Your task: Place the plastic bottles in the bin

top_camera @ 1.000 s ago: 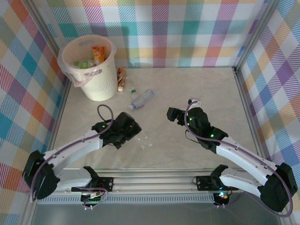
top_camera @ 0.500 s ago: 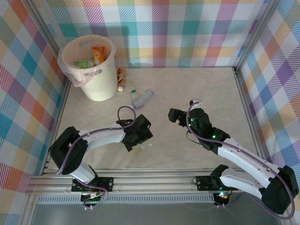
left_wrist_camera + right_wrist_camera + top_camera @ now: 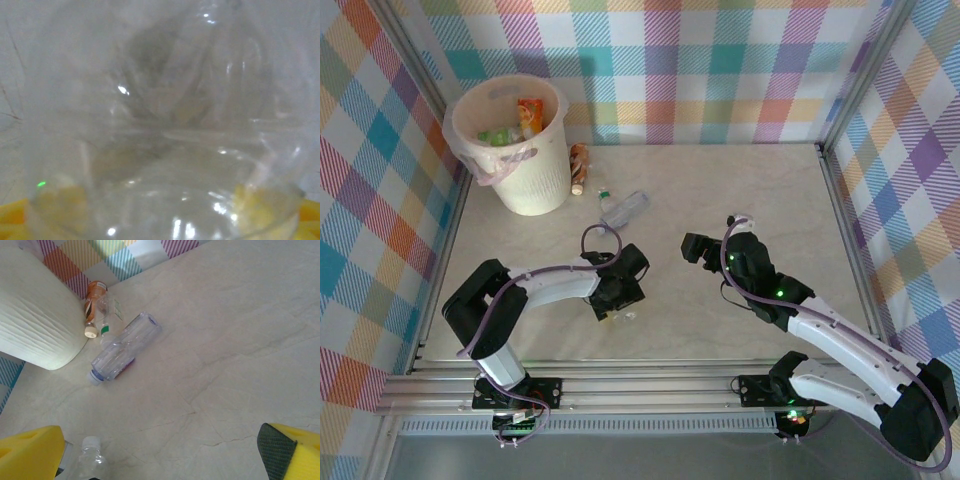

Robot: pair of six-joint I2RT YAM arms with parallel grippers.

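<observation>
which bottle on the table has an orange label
The white-capped bottle lying right beside the bin. The long clear bottle and the other loose ones on the table show no orange.

A pale, seemingly marble-patterned tabletop [image 3: 740, 190] is enclosed by pastel plaid walls [image 3: 720, 60] and aluminium rails [image 3: 650, 385].

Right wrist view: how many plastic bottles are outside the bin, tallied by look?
Orange-labelled bottle: 1
Clear: 3 (green-capped bottle, long bottle, white-capped bottle)
Total: 4
</observation>
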